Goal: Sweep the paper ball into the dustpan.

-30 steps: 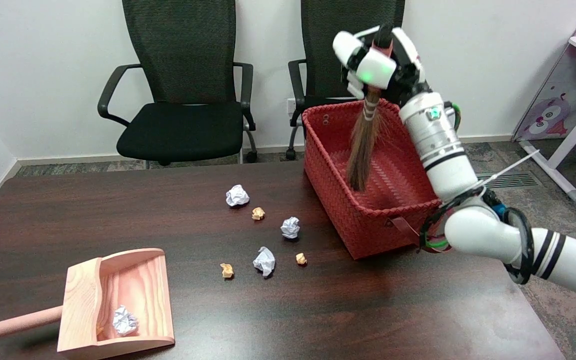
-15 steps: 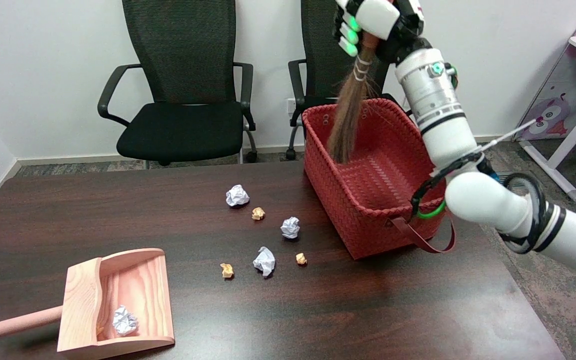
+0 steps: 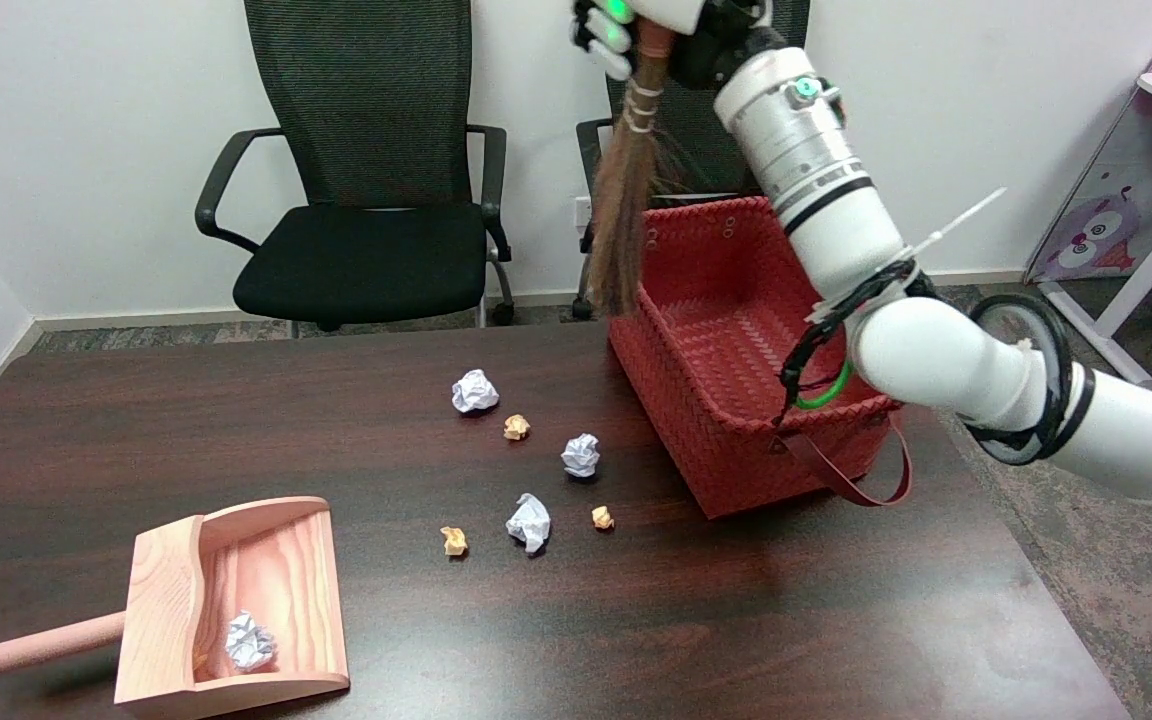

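My right hand holds the broom upright, fingers wrapped on its handle. Its bristles hang just left of the red basket

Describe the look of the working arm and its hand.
The right arm is glossy white tubing with black bands, a silvery ringed wrist section, black cables and a green loop at the elbow. The right hand, cut off by the frame's top, is black-and-white, with green lights on its fingers.

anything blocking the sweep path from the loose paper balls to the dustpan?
Nothing visible. Bare dark wooden table lies between the crumpled white and orange paper balls and the pink wooden dustpan. The right hand holds the brown bristle brush high beside the red woven basket.
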